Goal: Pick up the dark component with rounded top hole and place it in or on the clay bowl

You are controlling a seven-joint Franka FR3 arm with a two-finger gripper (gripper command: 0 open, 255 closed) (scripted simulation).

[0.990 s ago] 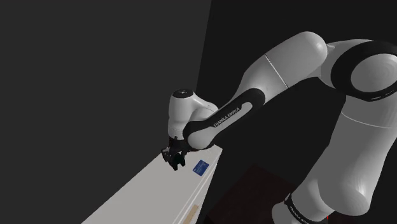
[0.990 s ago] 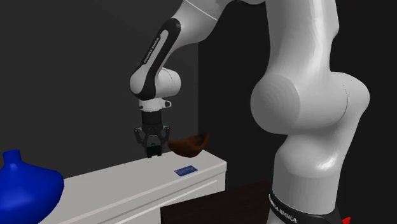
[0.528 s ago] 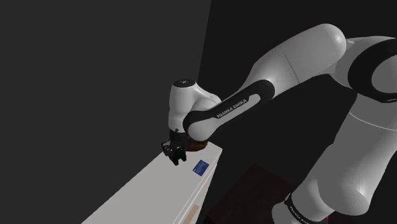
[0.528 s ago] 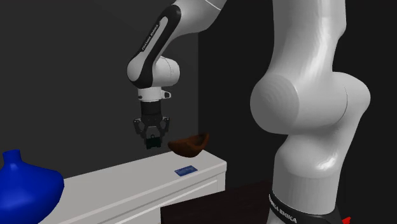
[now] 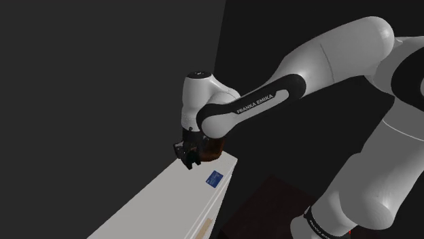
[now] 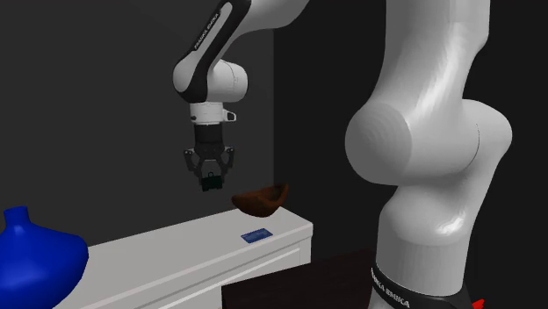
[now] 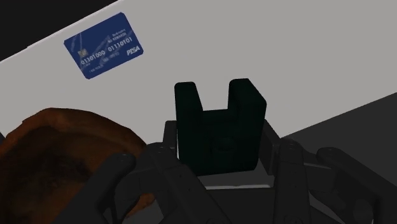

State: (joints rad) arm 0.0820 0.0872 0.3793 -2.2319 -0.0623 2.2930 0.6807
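Well, my end effector (image 6: 211,182) is closed on the component (image 7: 219,127), a dark block with two prongs and a square notch between them at its far end (the rounded hole I cannot make out). It is clasped low down, so the prongs stick out past my grip. I hang in the air with the block well clear of the worktop (image 6: 176,250), pointing nearly straight down.

Seen from the second exterior view, the block sits above the bowl (image 6: 262,199) and off to that view's left, not over it. The bowl is brown with an uneven rim, and it rests at the worktop's far corner. From the shoulder view it peeks out just behind my end effector. Looking along my grip, its reddish-brown inside lies close beside the block, touching nothing I hold.

A blue card (image 6: 255,234) lies flat on the pale worktop near its front edge, apart from the bowl (white digits show on it in the wrist view). A blue vase (image 6: 35,255) stands at the second exterior view's left, well away from me.
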